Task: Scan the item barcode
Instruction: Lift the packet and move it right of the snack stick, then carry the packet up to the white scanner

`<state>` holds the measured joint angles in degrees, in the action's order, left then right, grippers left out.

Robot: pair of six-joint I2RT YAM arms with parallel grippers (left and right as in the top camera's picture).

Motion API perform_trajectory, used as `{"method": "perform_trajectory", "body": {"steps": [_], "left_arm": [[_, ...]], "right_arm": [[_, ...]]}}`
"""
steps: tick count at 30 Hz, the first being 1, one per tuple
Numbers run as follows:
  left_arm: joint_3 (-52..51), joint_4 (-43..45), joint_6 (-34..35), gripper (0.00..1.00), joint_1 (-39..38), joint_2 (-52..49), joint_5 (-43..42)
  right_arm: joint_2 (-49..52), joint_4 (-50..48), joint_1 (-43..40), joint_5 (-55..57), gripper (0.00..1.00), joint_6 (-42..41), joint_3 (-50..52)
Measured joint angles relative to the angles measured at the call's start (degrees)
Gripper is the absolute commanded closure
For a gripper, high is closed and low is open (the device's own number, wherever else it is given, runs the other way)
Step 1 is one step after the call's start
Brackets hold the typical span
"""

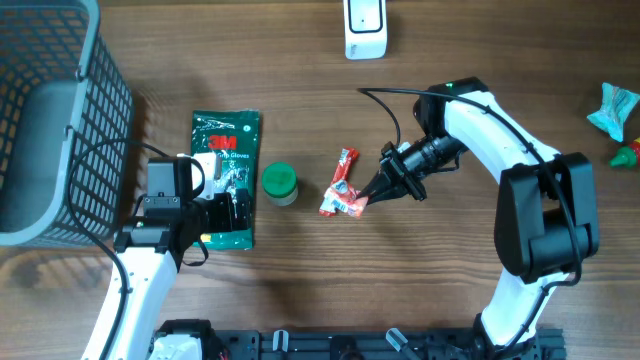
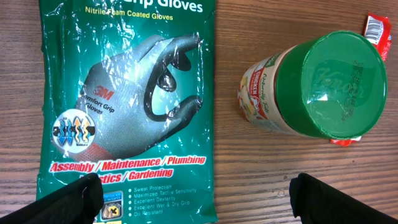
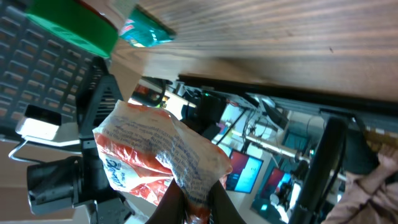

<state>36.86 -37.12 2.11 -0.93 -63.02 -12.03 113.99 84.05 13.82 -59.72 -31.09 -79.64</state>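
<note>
The right jaws are clamped on a lower corner of the red-and-white snack packet [image 1: 342, 185], pinching only its edge. To scan well, I judge the grip must stay firm while the wrist turns the printed face flat to the white scanner [image 1: 365, 25], well beyond the jaw tips; I cannot tell where the barcode sits. The packet's long axis runs crosswise to the jaws' reach, far end toward the jar and the left arm. The left jaws stand wide apart over the glove pack [image 2: 124, 112], empty.
</note>
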Motion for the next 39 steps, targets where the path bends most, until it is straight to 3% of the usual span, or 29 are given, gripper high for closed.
{"method": "perform_trajectory", "body": {"steps": [22,32,39], "left_arm": [[0.0,0.0,0.0,0.0,0.0,0.0,0.0],[0.0,0.0,0.0,0.0,0.0,0.0,0.0],[0.0,0.0,0.0,0.0,0.0,0.0,0.0]], "right_arm": [[0.0,1.5,0.0,3.2,0.96,0.4,0.0],[0.0,-19.1,0.0,7.3,0.96,2.0,0.2],[-2.6,-15.2,-0.2,10.0,0.96,7.8,0.4]]}}
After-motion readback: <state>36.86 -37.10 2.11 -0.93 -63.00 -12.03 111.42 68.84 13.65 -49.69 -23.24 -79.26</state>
